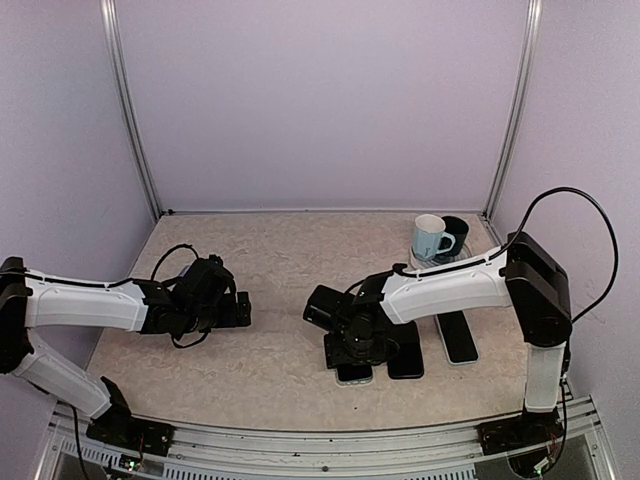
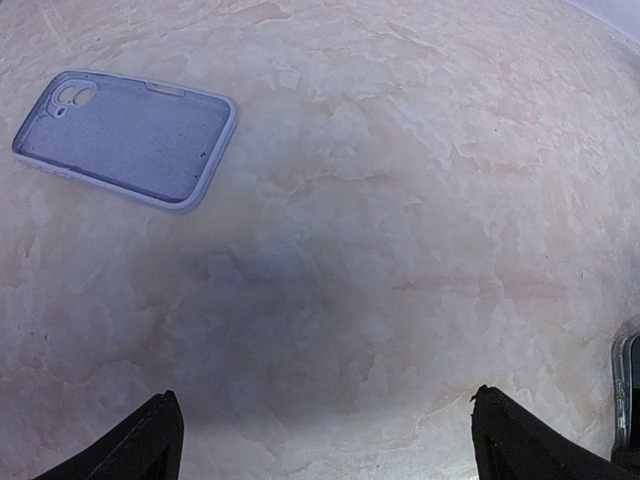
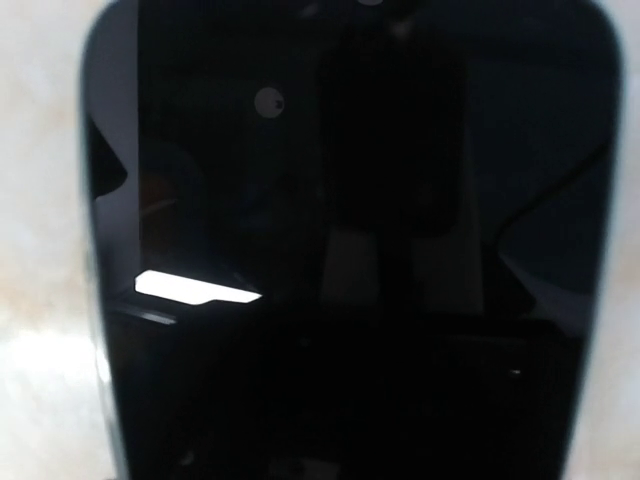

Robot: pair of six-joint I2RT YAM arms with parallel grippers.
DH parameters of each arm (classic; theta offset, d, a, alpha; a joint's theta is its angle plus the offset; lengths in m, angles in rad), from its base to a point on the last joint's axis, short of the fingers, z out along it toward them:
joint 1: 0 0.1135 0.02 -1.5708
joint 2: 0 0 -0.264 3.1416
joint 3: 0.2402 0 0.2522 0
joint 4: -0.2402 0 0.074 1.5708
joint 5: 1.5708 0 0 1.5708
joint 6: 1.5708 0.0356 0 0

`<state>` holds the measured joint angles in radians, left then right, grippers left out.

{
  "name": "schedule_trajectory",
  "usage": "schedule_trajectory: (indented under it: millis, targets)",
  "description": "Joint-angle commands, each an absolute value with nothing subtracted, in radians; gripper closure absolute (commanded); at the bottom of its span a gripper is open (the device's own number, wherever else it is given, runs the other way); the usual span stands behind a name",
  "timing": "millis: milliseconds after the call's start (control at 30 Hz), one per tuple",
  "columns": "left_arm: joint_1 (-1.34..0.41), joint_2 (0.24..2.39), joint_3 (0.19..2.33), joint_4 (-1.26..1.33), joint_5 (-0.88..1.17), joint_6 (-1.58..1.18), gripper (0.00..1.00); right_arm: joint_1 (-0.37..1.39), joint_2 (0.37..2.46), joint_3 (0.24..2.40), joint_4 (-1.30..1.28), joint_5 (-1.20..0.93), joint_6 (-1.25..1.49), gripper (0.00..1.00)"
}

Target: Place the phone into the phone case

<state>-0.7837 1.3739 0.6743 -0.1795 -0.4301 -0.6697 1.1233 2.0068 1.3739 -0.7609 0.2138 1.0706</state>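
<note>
A black phone (image 3: 350,250) fills the right wrist view, screen up with a bright reflection on it. In the top view its near end (image 1: 355,375) sticks out from under my right gripper (image 1: 352,350), which sits low right on top of it; its fingers are hidden in the dark. A clear lavender phone case (image 2: 125,140) lies empty and open side up on the table at the upper left of the left wrist view; I cannot make it out in the top view. My left gripper (image 2: 330,445) is open and empty above bare table, left of centre (image 1: 238,308).
Two more dark phones (image 1: 405,352) (image 1: 460,337) lie to the right of the right gripper. A light blue mug (image 1: 432,238) and a dark cup (image 1: 457,232) stand at the back right. A phone edge (image 2: 625,400) shows at the right border of the left wrist view.
</note>
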Motion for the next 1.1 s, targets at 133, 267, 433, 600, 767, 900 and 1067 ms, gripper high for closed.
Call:
schedule_trajectory:
  millis: [133, 267, 433, 600, 767, 900, 1067]
  targets:
    - [-0.775, 1.39, 0.703, -0.153, -0.404, -0.643, 0.01, 1.118, 2.036, 1.374, -0.76, 0.25, 1.033, 0.49]
    - [-0.771, 1.431, 0.703, -0.019, -0.221, -0.563, 0.01, 1.117, 1.992, 1.349, -0.679, 0.252, 0.948, 0.6]
    - [-0.764, 1.56, 0.696, 0.159, 0.006, -0.602, 0.05, 1.117, 1.944, 1.301, -0.579, 0.256, 0.88, 0.66]
    - [-0.764, 1.559, 0.673, 0.312, 0.111, -0.634, 0.04, 1.116, 1.863, 1.198, -0.403, 0.264, 0.81, 0.7]
    - [-0.763, 1.606, 0.664, 0.494, 0.222, -0.675, 0.01, 1.112, 1.809, 1.16, -0.28, 0.298, 0.712, 0.71]
    - [-0.764, 1.715, 0.684, 0.588, 0.298, -0.748, 0.01, 1.104, 1.801, 1.158, -0.241, 0.317, 0.668, 0.72]
    - [-0.764, 1.785, 0.684, 0.736, 0.359, -0.823, 0.01, 1.092, 1.778, 1.149, -0.194, 0.323, 0.621, 0.71]
